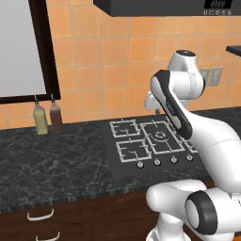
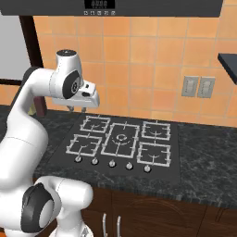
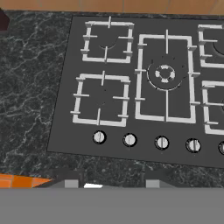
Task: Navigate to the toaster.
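You face the hob on the dark surface | two bottles, contents unclear | gripper above hob; fingers' state: cannot tell

countertop — dark veined stone

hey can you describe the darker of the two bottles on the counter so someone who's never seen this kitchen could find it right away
Start at the black gas cooktop set in the dark marbled counter, then look along the orange tiled wall toward the dark-framed window. Two bottles stand side by side below its corner. The one you want is the reddish-brown bottle, nearer the cooktop than the yellowish bottle.
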{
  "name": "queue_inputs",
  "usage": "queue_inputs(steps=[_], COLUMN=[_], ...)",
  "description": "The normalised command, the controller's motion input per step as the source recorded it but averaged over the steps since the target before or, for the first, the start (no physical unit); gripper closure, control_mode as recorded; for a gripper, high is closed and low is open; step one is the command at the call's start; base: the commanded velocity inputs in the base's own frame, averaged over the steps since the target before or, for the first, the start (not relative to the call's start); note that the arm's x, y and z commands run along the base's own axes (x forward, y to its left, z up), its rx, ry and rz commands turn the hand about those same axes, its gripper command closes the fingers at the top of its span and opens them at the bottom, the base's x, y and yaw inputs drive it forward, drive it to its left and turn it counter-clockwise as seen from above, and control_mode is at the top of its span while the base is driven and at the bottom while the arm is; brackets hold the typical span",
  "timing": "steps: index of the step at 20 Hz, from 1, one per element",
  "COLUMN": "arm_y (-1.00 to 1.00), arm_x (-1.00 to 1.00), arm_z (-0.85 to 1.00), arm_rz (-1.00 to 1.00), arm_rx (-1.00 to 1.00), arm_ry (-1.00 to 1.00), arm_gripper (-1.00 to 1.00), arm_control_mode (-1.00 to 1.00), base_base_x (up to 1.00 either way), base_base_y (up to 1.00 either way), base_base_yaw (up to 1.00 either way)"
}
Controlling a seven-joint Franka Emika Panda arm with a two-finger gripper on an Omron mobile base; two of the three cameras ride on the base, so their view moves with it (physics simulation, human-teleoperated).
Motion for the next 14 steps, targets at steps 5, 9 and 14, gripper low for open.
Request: queue_inputs(steps=[5,9,14], arm_y=[0.00,0.00,0.00], arm_x=[0.00,0.00,0.00], arm_z=[0.00,0.00,0.00], arm_rz=[0.00,0.00,0.00], arm_rx=[0.00,0.00,0.00], arm_ry=[0.00,0.00,0.00], arm_gripper=[-1.00,-1.00,-1.00], arm_control_mode=[1.00,1.00,1.00], base_base_x=[-0.05,-0.04,-0.36], base_base_y=[0.00,0.01,0.00], base_base_yaw=[0.00,0.00,0.29])
